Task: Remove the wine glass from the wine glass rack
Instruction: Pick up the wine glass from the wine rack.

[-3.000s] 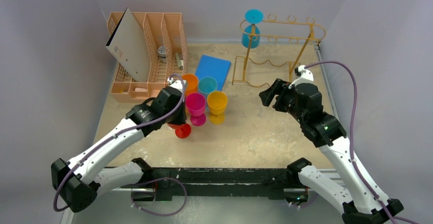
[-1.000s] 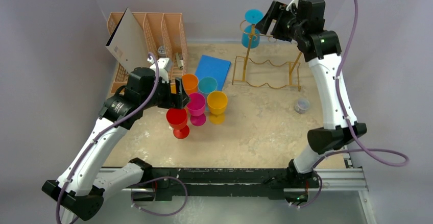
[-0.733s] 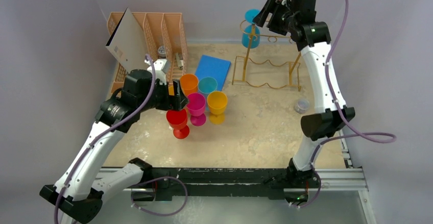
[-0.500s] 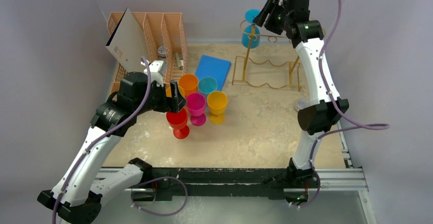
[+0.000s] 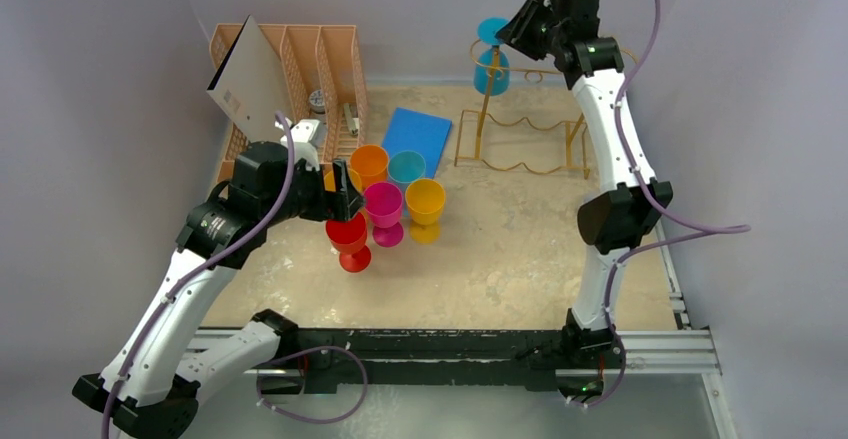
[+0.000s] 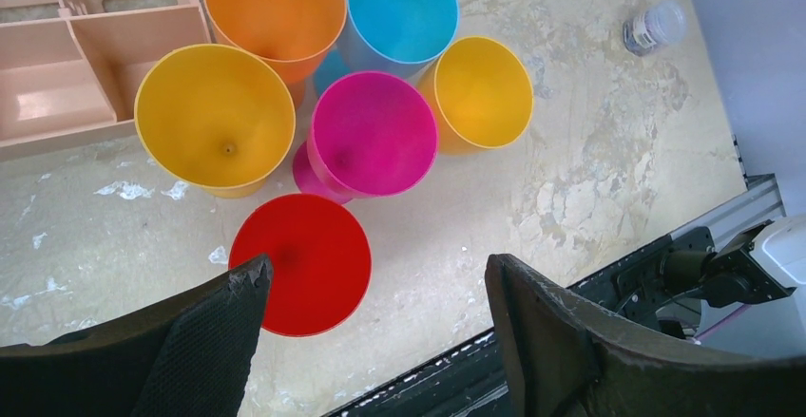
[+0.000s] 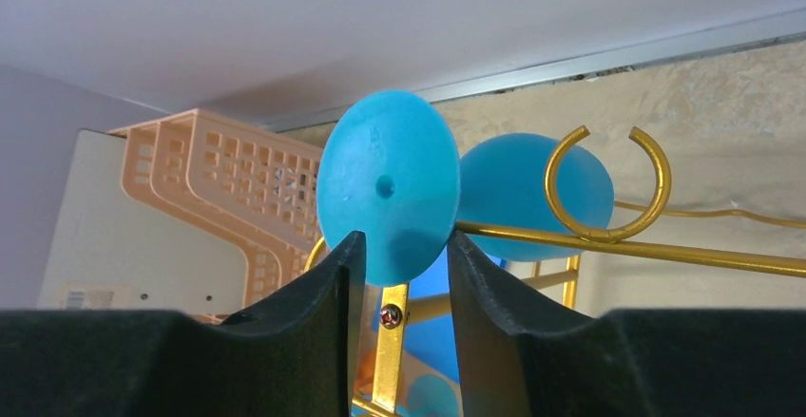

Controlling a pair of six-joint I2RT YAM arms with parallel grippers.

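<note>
A blue wine glass (image 5: 491,69) hangs upside down at the left end of the gold wire wine glass rack (image 5: 524,123), its round foot on top. My right gripper (image 5: 517,31) is up at that foot. In the right wrist view the foot (image 7: 388,184) fills the space above the gripper (image 7: 401,241), whose jaws have narrowed to either side of the disc's lower edge. Contact with the disc is not clear. The rack's rail (image 7: 665,254) runs off to the right. My left gripper (image 6: 375,270) hangs open above a red glass (image 6: 302,263), holding nothing.
Several coloured glasses stand mid-table: orange (image 5: 371,160), teal (image 5: 406,167), yellow (image 5: 425,199), magenta (image 5: 383,202), red (image 5: 347,231). A peach slotted organiser (image 5: 335,69) with a white board (image 5: 250,84) stands back left. A blue pad (image 5: 415,135) lies beside it. A small jar (image 6: 653,26) sits at the right.
My right arm has risen from the table to the rack's top, reached the blue glass's foot, and its jaws have narrowed round it. The left arm pulled back slightly above the red glass.
</note>
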